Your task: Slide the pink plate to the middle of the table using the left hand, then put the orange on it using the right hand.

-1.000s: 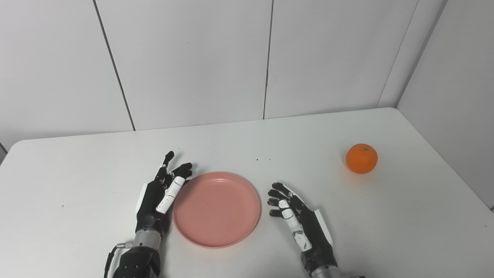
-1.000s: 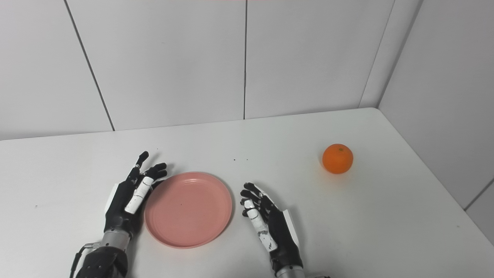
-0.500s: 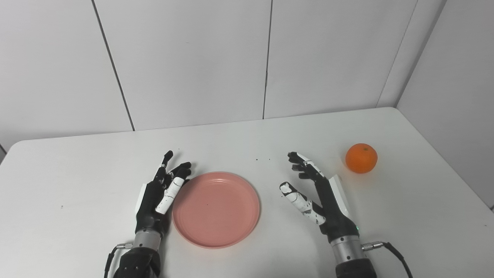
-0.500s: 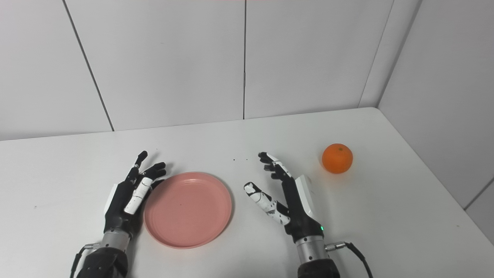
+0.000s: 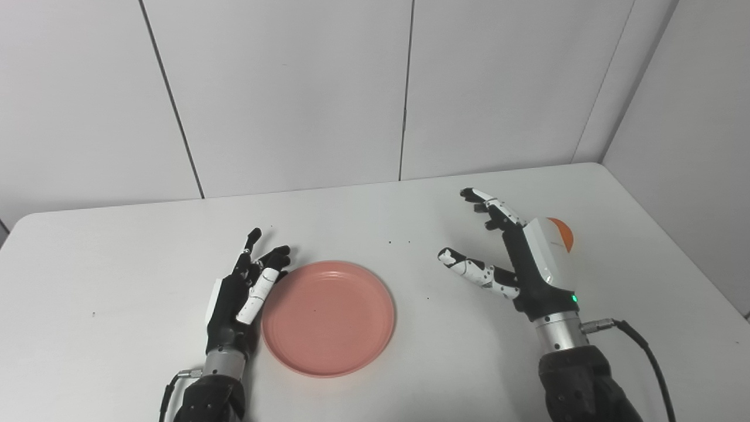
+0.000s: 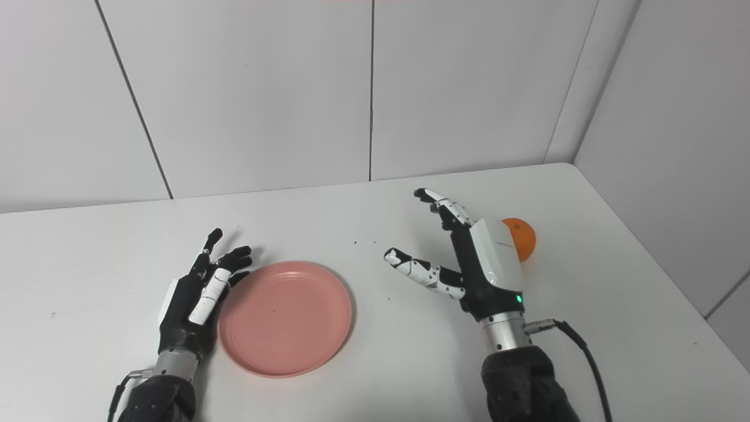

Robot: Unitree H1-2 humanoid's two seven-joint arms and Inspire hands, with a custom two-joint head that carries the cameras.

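Note:
The pink plate [image 5: 328, 317] lies flat on the white table [image 5: 117, 281], near its front middle. My left hand [image 5: 243, 293] rests open on the table just left of the plate, fingers by its rim. My right hand [image 5: 515, 258] is raised, open and empty, thumb spread to the left, palm turned left. The orange [image 5: 562, 233] sits on the table at the right, mostly hidden behind the back of my right hand; more of it shows in the right eye view [image 6: 520, 237]. I cannot tell whether the hand touches the orange.
White wall panels [image 5: 293, 88] stand along the table's back edge and close to its right side. A black cable [image 5: 641, 351] trails from my right wrist. A few small dark specks [image 5: 391, 241] lie on the table behind the plate.
My right hand has lifted off the table by the plate and moved right and back toward the orange, now covering most of it. The left hand, plate and orange have not moved.

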